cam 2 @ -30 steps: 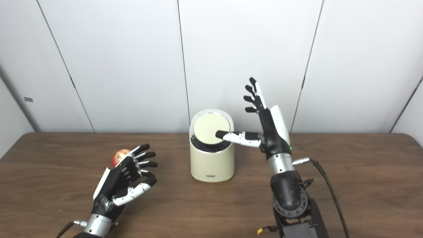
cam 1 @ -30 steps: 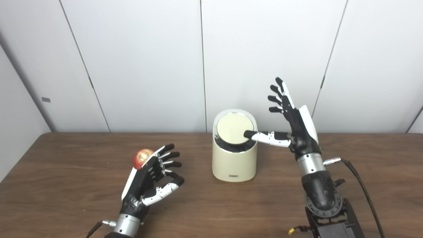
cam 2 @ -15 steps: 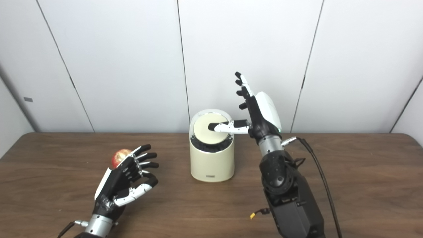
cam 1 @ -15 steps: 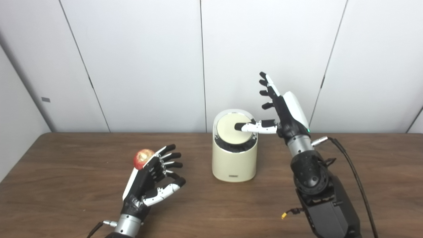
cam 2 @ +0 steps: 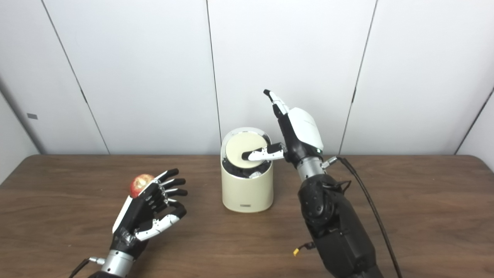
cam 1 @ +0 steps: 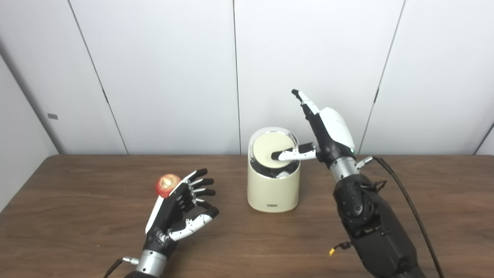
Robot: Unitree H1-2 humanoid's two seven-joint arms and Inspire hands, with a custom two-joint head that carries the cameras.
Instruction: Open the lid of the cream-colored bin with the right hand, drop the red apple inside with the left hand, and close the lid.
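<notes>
The cream-colored bin [cam 1: 273,191] stands at the table's middle, its round lid [cam 1: 266,150] tilted slightly with a dark gap showing along the front rim. My right hand [cam 1: 326,131] is open above the bin's right side, fingers pointing up and the thumb lying across the lid. The red apple [cam 1: 167,184] rests on the table at the left, just behind my left hand [cam 1: 180,210]. That hand is open, fingers spread and curled, palm facing right, holding nothing.
The wooden table [cam 1: 77,227] runs back to a white panelled wall [cam 1: 162,77]. A black cable [cam 1: 405,193] trails from my right forearm across the table's right side.
My right arm has swung left and forward, bringing the thumb from the lid's right edge onto its middle, and the lid has not moved. The left hand and apple have barely moved.
</notes>
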